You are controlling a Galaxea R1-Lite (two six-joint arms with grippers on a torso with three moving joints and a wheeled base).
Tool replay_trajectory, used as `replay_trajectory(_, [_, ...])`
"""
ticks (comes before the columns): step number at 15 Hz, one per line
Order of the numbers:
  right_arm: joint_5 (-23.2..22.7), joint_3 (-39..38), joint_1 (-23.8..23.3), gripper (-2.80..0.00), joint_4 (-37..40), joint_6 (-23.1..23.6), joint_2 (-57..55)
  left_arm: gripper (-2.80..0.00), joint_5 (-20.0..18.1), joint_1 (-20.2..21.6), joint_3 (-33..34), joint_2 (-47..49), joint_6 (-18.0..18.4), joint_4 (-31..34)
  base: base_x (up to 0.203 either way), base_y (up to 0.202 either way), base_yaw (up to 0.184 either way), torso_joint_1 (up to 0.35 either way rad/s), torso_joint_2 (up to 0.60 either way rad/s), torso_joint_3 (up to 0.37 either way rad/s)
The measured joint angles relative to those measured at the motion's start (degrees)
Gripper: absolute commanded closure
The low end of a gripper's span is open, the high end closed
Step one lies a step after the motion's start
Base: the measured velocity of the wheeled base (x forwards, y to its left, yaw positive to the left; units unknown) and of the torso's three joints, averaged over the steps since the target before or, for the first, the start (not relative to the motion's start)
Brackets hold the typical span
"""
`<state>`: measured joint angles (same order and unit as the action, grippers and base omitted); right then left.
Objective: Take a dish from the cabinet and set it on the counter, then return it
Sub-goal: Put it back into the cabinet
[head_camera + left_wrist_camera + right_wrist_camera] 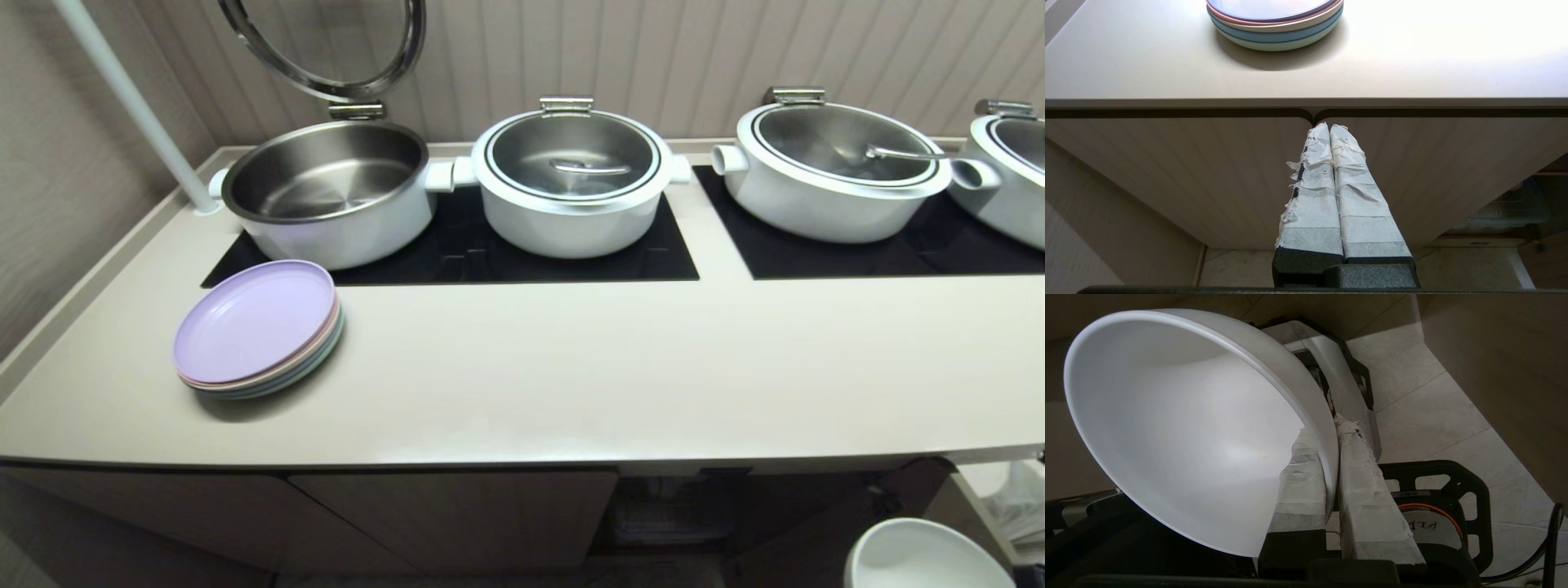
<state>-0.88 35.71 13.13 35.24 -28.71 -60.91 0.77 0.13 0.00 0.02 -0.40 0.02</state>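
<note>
The dish (1180, 428), a plain white bowl, is tipped on its side in my right gripper (1327, 430). The gripper is shut on its rim, one taped finger inside and one outside. The head view shows only the dish (918, 557), low at the right, below the front edge of the beige counter (571, 376) and in front of the cabinet (457, 514). The cabinet's right-hand part (678, 510) stands open and dark. My left gripper (1329, 128) is shut and empty, parked before a shut ribbed cabinet door (1208, 175), just under the counter (1147, 69).
A stack of pastel plates (257, 327), lilac on top, lies at the counter's left front. Several white pots (571, 180) stand on black hob panels (522, 253) at the back, the leftmost (326, 192) with its lid up. Below the dish are the tiled floor (1425, 416) and my black base (1437, 522).
</note>
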Motion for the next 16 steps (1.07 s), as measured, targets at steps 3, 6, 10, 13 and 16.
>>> replay_trajectory(3, [-0.2, -1.2, 0.5, 0.0, 0.0, -1.8, 1.1, 0.0, 0.0, 0.0, 0.0, 0.0, 0.0, 0.0, 0.0, 0.0, 0.0, 0.0, 0.0, 0.0])
replay_trajectory(6, [-0.2, -2.2, 0.9, 0.0, 0.5, -2.0, 2.3, 0.0, 0.0, 0.0, 0.0, 0.0, 0.0, 0.0, 0.0, 0.0, 0.0, 0.0, 0.0, 0.0])
replay_trajectory(10, [-0.1, -2.4, 1.7, 0.0, 0.7, -1.7, 3.4, 0.0, 0.0, 0.0, 0.0, 0.0, 0.0, 0.0, 0.0, 0.0, 0.0, 0.0, 0.0, 0.0])
replay_trajectory(13, [-0.2, -2.2, 3.1, 0.0, 0.8, -1.7, 4.2, 0.0, 0.0, 0.0, 0.0, 0.0, 0.0, 0.0, 0.0, 0.0, 0.0, 0.0, 0.0, 0.0])
replay_trajectory(16, [-0.2, -2.1, 3.8, 0.0, 0.8, -1.9, 5.0, 0.0, 0.0, 0.0, 0.0, 0.0, 0.0, 0.0, 0.0, 0.0, 0.0, 0.0, 0.0, 0.0])
